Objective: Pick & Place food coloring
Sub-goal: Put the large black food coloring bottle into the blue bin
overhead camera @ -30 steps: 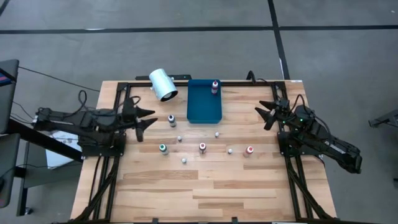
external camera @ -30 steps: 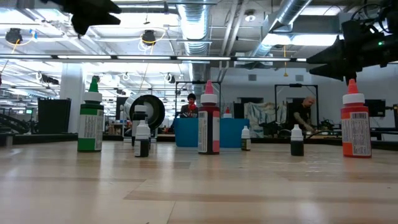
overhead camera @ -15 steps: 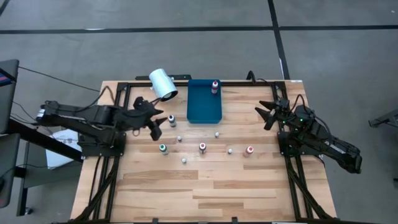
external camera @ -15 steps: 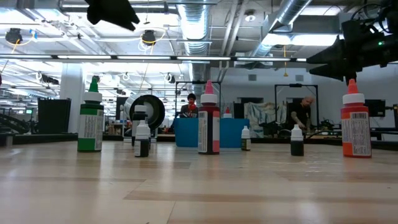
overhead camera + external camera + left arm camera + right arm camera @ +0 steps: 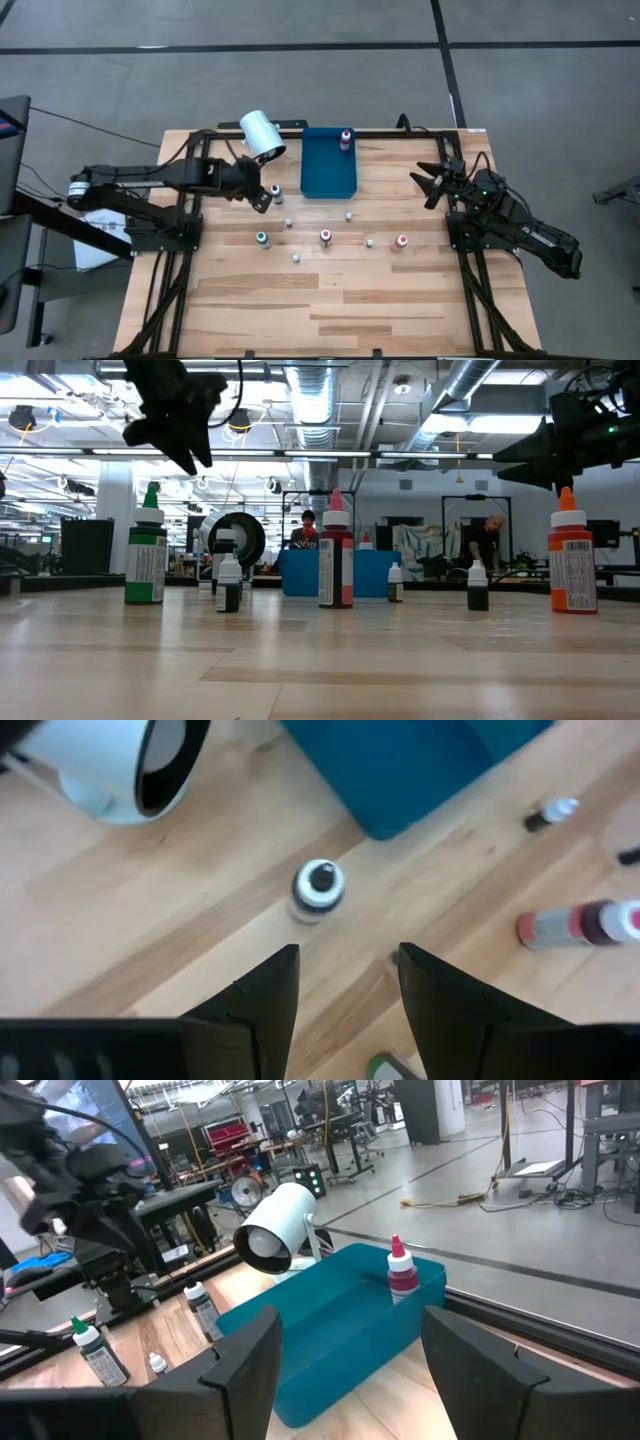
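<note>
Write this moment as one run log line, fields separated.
left end effector: open, above black-topped bottle | right end effector: open, waiting | blue tray: one bottle inside

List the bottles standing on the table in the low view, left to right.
Green-topped bottle → black-topped bottle → small white-capped bottle → pink-topped bottle → small bottle by the blue tray → small white-capped bottle → red-topped bottle.

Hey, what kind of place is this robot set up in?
Likely a robotics lab or workshop: bare ceiling ducts, equipment racks on an open concrete floor, and a person at a far bench.
</note>
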